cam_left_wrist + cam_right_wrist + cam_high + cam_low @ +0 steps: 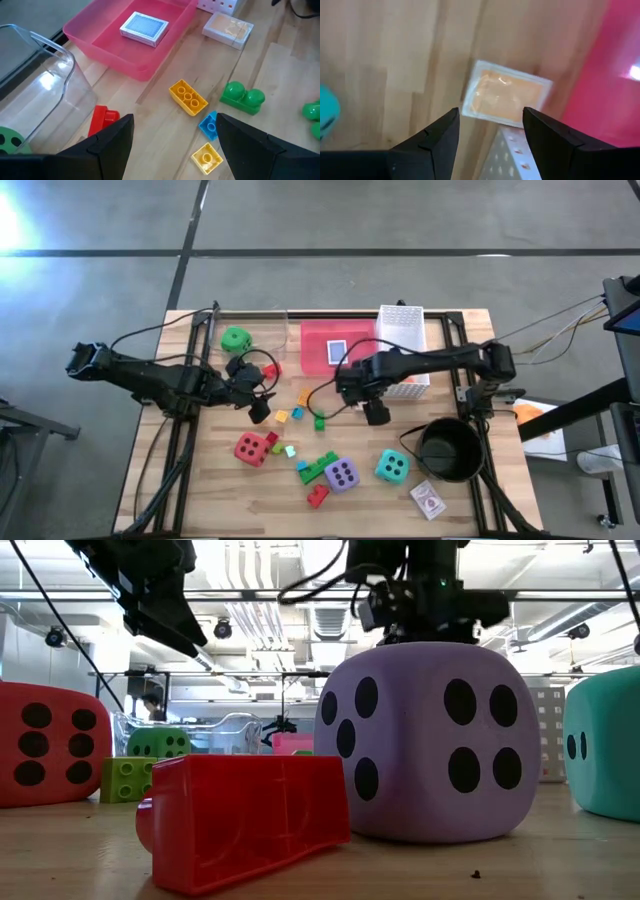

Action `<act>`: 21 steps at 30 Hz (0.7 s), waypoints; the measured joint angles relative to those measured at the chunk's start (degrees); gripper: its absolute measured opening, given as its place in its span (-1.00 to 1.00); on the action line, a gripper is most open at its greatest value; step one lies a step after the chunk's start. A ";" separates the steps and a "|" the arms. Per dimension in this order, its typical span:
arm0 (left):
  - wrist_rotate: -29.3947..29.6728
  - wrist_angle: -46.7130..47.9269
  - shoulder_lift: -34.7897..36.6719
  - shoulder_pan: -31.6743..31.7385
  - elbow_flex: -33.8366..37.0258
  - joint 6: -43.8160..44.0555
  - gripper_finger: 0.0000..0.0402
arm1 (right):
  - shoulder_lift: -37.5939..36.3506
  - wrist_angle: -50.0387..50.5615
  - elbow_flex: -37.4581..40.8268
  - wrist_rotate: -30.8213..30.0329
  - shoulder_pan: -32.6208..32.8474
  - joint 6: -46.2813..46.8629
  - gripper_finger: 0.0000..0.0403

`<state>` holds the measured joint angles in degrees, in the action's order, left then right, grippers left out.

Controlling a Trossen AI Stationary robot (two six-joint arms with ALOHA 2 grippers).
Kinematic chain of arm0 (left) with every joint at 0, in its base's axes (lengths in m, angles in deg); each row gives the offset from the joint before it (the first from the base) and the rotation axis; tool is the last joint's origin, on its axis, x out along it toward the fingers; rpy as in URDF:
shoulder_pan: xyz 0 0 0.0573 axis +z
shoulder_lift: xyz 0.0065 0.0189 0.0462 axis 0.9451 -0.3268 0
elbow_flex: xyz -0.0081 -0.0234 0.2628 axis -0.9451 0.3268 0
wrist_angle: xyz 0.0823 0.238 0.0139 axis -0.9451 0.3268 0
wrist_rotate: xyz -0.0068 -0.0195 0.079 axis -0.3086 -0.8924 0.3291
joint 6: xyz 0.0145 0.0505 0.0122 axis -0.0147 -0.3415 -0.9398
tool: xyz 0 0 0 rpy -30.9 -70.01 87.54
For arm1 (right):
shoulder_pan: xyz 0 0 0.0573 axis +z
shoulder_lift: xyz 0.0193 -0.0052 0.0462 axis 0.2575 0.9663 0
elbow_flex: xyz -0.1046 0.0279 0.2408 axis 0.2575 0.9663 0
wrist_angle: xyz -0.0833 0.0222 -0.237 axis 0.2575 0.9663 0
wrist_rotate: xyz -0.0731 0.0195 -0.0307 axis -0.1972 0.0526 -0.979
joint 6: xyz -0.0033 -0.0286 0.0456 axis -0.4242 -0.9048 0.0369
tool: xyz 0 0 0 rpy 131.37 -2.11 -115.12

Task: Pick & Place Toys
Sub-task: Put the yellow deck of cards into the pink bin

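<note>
- At frame centre, right claw (490,132) hangs spread, empty, above orange card pack (506,98).
- Left claw (175,145) spread, empty, over bricks.
- Risk: flat pack could slip from the fingers.

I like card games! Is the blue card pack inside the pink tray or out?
Inside. The blue card pack lies flat on the pink tray floor.

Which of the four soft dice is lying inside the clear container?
The green die, at the table's far left. It sits within the clear container, while the red die, purple die and teal die rest on the bare wood.
</note>
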<state>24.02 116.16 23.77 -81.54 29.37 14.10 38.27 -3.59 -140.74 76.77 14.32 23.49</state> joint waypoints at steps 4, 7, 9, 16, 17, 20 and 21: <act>-0.02 0.15 0.00 0.00 0.00 0.47 0.42 | 2.63 -0.12 -0.52 0.06 -0.34 10.32 0.05; -0.03 0.16 0.00 0.00 0.00 0.58 0.42 | 3.10 -2.04 -1.16 0.94 -0.63 27.49 0.05; -0.04 0.16 0.00 0.00 0.00 0.66 0.42 | 2.82 -4.00 -1.16 1.55 0.00 35.77 0.05; -0.07 0.19 0.00 0.00 0.00 0.63 0.42 | 2.12 -5.02 -1.43 2.01 2.22 50.46 0.05; -0.07 0.20 0.00 0.00 0.00 0.63 0.42 | 2.12 -5.08 -1.43 1.92 2.45 52.13 0.05; -0.07 0.22 0.00 0.00 0.00 0.61 0.42 | 2.12 -5.01 -1.43 2.55 3.21 57.08 0.05; -0.07 0.22 0.00 0.00 0.00 0.61 0.42 | 2.12 -5.01 -1.43 2.81 3.50 58.85 0.05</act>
<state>23.95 116.38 23.77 -81.54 29.37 14.72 40.39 -8.61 -142.17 79.58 17.83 82.34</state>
